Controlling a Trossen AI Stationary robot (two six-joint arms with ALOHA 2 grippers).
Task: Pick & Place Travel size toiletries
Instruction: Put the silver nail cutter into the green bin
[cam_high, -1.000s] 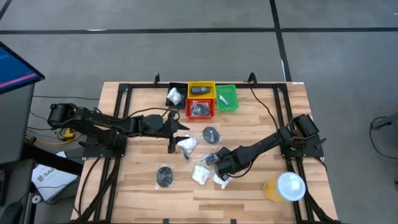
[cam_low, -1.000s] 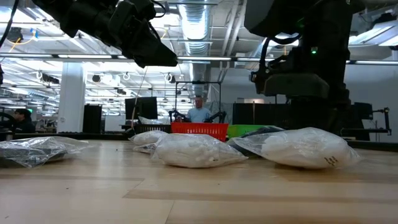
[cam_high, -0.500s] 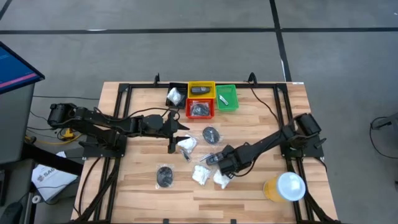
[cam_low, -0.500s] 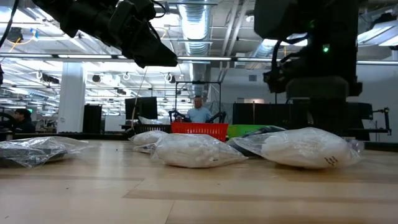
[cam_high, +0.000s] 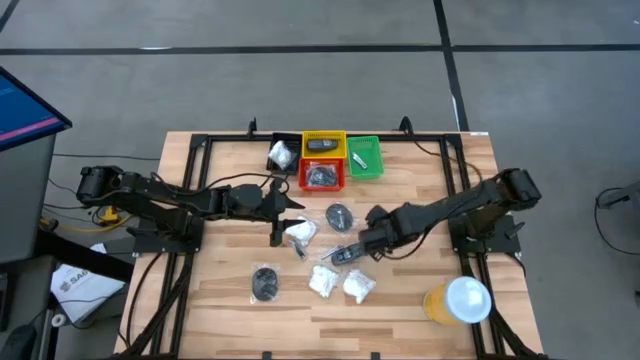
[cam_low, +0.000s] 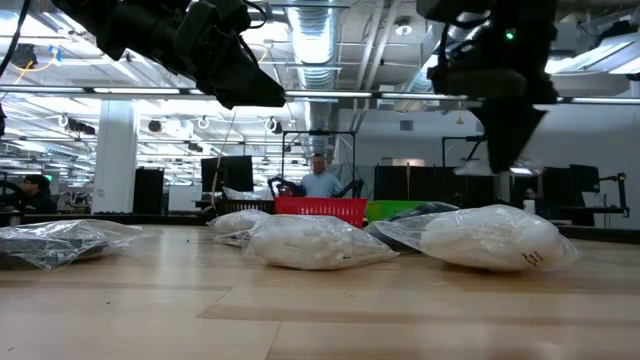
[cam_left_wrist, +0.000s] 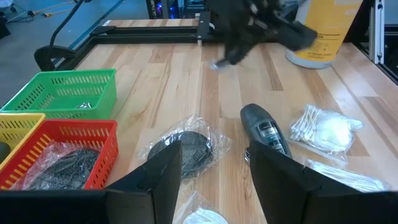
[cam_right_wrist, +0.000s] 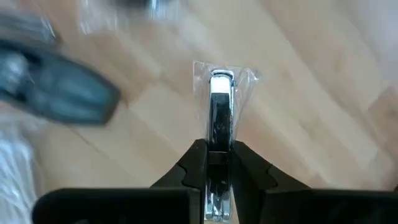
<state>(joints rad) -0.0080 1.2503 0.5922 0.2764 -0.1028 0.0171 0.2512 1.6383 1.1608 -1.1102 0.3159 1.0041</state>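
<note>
The right gripper (cam_high: 352, 252) is holding a little silvery nail clipper in a clear wrapper, its fingers (cam_right_wrist: 198, 163) pinching narrowly on the clipper's near end, above the middle of the table (cam_high: 420, 170). A black oblong piece (cam_left_wrist: 266, 129) is lying on the wood just beside it, and two white packets (cam_high: 341, 285) are resting near the front edge, with a bagged dark disc (cam_high: 265, 282) to their left and another (cam_high: 339, 215) in front of the red bin (cam_high: 322, 176). The left gripper (cam_high: 284, 222) is hovering with its fingers (cam_left_wrist: 166, 173) partly open over a white packet (cam_high: 300, 233). The yellow bin (cam_high: 323, 145), green bin (cam_high: 365, 158) and black bin (cam_high: 282, 152) are sitting at the back edge, and an orange cup (cam_high: 456, 301) is standing at the front right corner.
</note>
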